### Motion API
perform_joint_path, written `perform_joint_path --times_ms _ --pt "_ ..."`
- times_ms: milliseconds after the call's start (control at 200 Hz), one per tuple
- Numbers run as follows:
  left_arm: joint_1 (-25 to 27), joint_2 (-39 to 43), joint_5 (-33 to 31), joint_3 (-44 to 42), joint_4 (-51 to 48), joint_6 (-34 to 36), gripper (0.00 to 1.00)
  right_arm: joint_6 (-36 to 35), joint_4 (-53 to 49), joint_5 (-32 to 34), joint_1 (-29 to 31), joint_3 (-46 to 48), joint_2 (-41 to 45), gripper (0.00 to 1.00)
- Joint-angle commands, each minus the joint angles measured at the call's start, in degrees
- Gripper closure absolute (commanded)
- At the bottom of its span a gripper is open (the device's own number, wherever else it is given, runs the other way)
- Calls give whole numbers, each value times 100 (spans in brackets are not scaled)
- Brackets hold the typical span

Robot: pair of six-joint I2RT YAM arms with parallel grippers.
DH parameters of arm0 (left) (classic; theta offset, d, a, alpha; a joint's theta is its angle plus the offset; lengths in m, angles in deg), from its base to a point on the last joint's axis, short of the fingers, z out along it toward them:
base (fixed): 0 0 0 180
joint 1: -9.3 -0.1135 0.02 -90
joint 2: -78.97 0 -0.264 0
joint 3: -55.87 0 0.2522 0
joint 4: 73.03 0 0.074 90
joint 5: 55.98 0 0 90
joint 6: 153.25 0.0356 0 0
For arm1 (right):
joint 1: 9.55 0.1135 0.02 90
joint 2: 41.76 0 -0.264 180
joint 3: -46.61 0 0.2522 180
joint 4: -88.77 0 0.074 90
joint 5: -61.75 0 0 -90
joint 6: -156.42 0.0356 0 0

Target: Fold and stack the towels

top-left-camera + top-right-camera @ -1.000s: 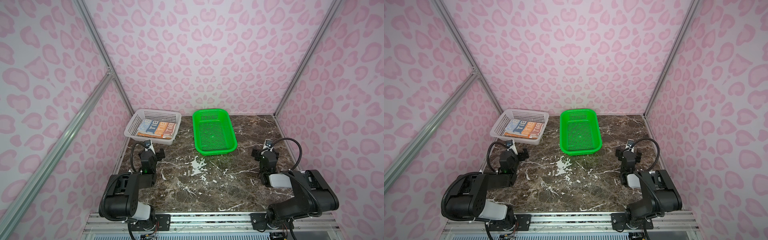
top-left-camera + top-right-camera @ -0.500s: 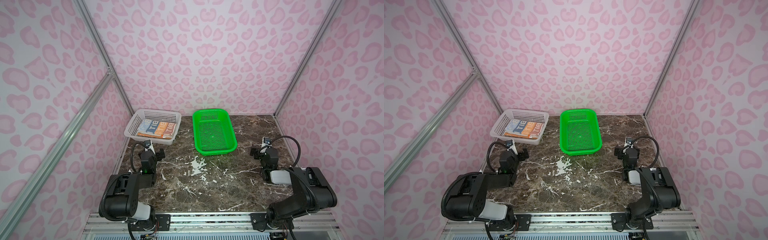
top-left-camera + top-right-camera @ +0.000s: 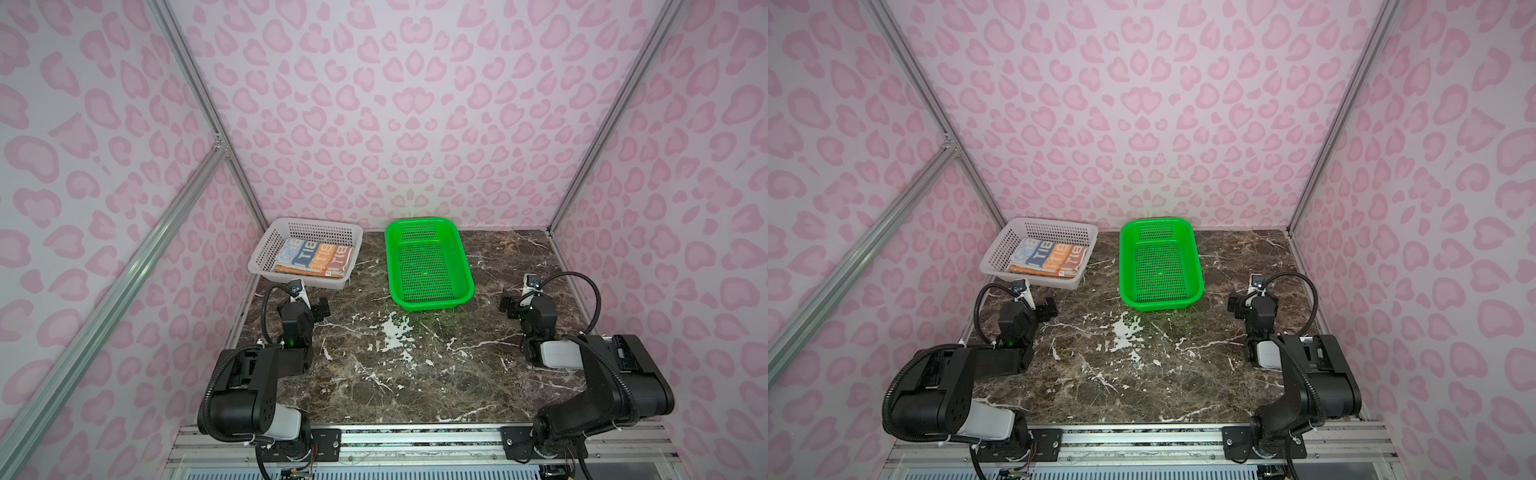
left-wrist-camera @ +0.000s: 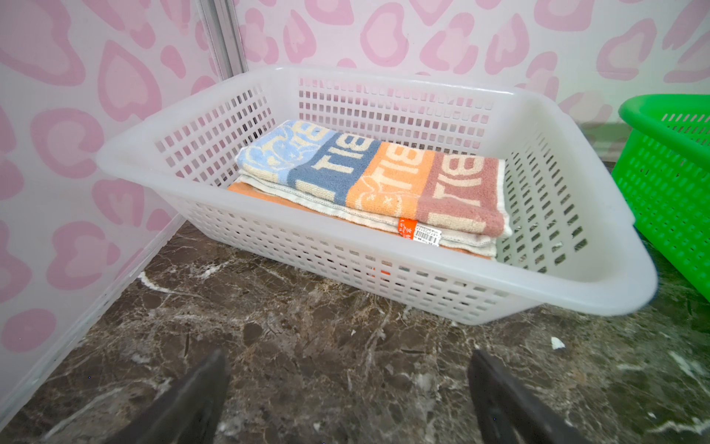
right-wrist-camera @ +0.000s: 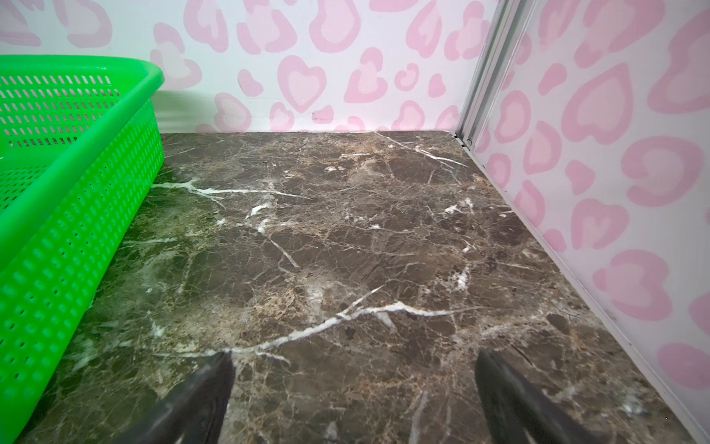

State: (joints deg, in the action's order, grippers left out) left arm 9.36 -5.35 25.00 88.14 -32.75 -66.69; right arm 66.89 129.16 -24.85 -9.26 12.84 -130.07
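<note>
The towels [image 3: 313,257] [image 3: 1050,259] lie folded in a flat stack inside the white basket [image 3: 320,222] [image 3: 1059,224] at the back left. The top towel [image 4: 369,180] has blue, orange and brown blocks with cream letters; an orange one shows beneath it. My left gripper [image 3: 305,305] [image 3: 1036,305] [image 4: 347,361] is open and empty, low over the marble just in front of the white basket [image 4: 126,161]. My right gripper [image 3: 524,301] [image 3: 1250,303] [image 5: 351,359] is open and empty over bare marble at the right.
An empty green basket [image 3: 428,224] [image 3: 1125,257] [image 5: 77,63] [image 4: 661,103] stands at the back middle, between the two grippers. Pink patterned walls with aluminium posts close in the back and both sides. The tabletop [image 3: 395,365] is dark marble.
The right gripper has edged slightly toward the back wall. The left arm and the towels have not moved.
</note>
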Motion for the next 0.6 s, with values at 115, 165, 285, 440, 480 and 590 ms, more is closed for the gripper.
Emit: perform_joint_path --times_ms 115,165,285,440,480,590 --pt "-1 -7 -7 48 164 6 2 34 -29 27 5 -27 25 0" --pt "3 2 -18 40 190 10 2 32 -1 24 3 -24 15 0" --pt "6 -52 22 97 127 27 2 30 -16 26 3 -28 20 0" --pt "-5 -18 56 67 155 28 2 32 -19 28 5 -31 25 0" --pt "-5 -27 63 78 141 28 2 30 -19 22 4 -35 21 0" --pt "11 2 32 18 222 46 2 32 -19 24 1 -32 23 0"
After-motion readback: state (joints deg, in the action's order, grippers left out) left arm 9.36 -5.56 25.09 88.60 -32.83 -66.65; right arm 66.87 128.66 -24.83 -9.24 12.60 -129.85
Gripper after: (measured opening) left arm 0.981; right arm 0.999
